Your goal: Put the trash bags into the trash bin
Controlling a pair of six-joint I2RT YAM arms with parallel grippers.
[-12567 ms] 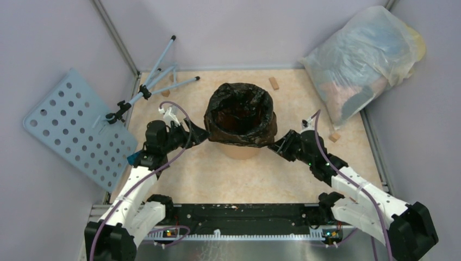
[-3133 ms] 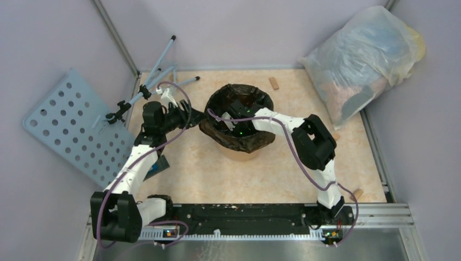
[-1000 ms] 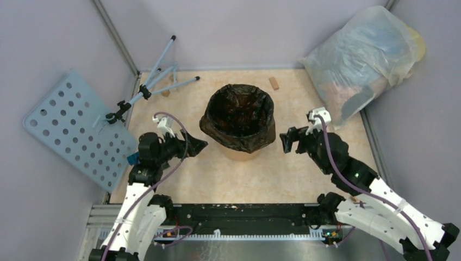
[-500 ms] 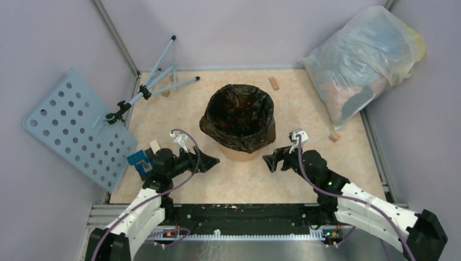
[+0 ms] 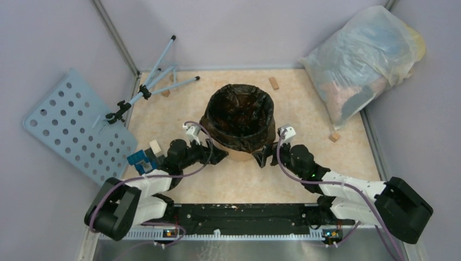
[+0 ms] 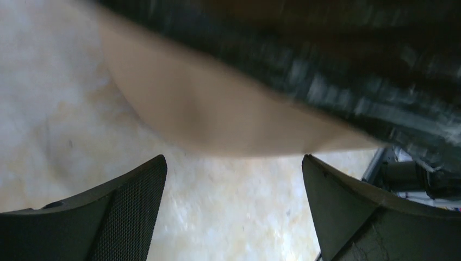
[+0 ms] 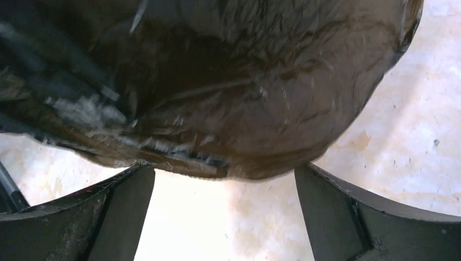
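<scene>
I see the left gripper (image 5: 216, 158) jaws apart, at the bin's 7 o'clock | right gripper (image 5: 260, 159) jaws apart, at 5 o'clock | black trash bag (image 5: 239, 115) lines the orange trash bin (image 5: 241, 155), draped over its rim

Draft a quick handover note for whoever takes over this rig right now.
Left gripper: open, empty, low beside the bucket on its left side.
Right gripper: open, empty, low on the bucket's right side.
Black bag: inside the bucket, mouth open, edge folded out over the rim.
Done: the bag looks seated as a liner.
Left: probably just check that the overhang is even, then pull both arms clear.
</scene>
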